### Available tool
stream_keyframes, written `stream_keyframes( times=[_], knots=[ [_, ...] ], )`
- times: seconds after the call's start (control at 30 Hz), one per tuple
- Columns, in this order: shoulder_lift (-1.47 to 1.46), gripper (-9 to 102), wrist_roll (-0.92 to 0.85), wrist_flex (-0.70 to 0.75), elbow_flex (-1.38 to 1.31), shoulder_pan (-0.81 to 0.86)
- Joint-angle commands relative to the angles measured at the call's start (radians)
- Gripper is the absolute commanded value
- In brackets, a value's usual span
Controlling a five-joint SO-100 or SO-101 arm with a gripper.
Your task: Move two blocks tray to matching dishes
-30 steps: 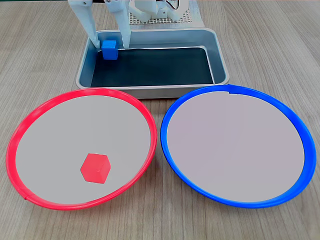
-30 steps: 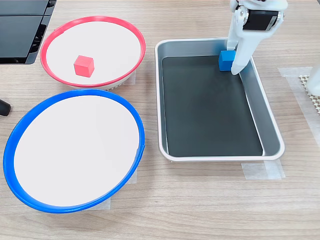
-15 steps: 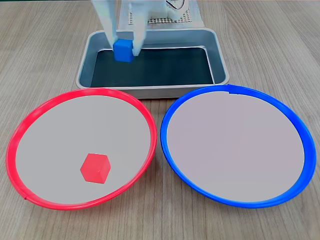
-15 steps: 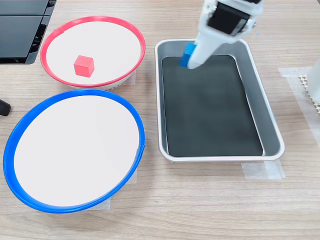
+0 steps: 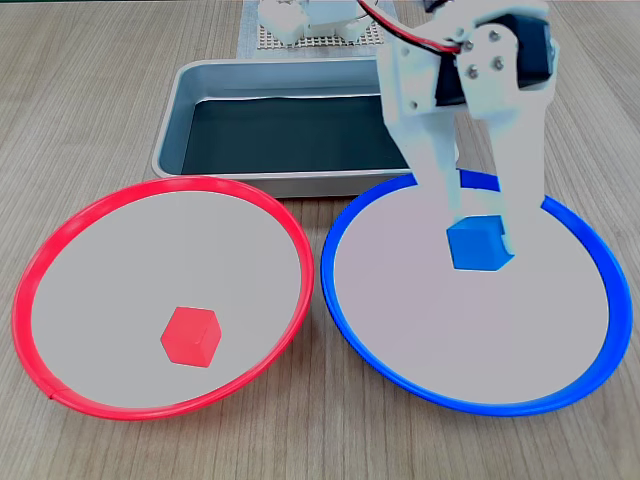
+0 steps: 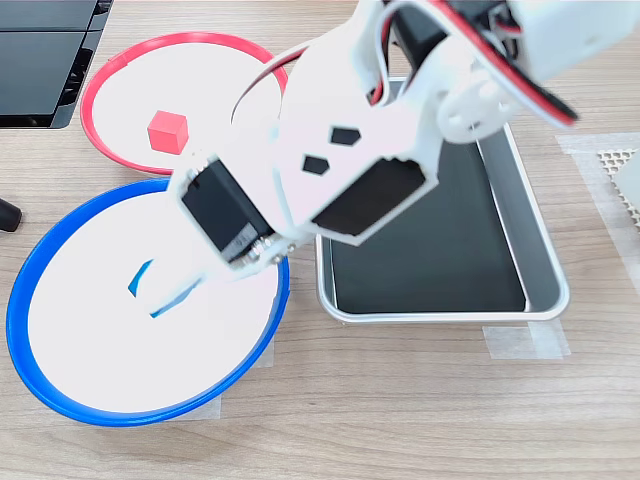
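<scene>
Over blue-rimmed dish, gripper pinches blue block.

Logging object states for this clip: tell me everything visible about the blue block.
The blue block is a small plain bright-blue cube, matte and plastic-looking. The white pincer grips it between its two fingers, over the pale centre of the blue dish. Whether it touches the dish cannot be told. In the other fixed view, fingers mostly hide it.
</scene>
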Motion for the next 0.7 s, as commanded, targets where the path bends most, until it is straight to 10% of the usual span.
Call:
stream_keyframes(
  times=[0.0,0.17,0.23,0.47,0.67],
  knots=[
    [0.011,30,-0.018,-0.023,-0.032,-0.006],
    [0.137,21,-0.015,-0.048,0.051,0.021],
    [0.218,0,0.015,-0.067,0.109,0.04],
    [0.758,0,0.687,-0.41,0.611,0.261],
    [1.425,0,0.653,-0.27,1.201,0.342]
  ],
)
